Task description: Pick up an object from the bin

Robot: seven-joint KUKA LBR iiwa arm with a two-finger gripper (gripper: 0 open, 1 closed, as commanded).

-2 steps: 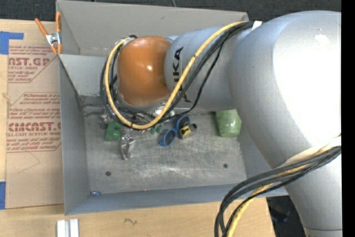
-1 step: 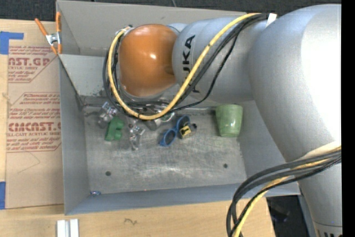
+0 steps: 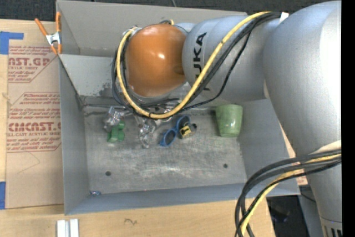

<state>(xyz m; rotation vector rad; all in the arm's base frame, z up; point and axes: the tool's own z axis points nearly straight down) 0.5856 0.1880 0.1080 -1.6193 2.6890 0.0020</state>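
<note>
My gripper [image 3: 131,124] reaches down under the orange wrist cover to the bin floor, left of the middle. Its two metal fingers [image 3: 146,131] stand apart, so it is open, with bare floor between them. A small dark green block [image 3: 115,134] lies right below the left fingertip, touching it or nearly so. Just right of the right finger lies a blue looped thing [image 3: 168,134] with a yellow and black part at its end.
A pale green cup [image 3: 229,120] stands near the bin's right wall, partly under the arm. The arm and its yellow and black cables cover the bin's back half. The front floor is bare grey metal.
</note>
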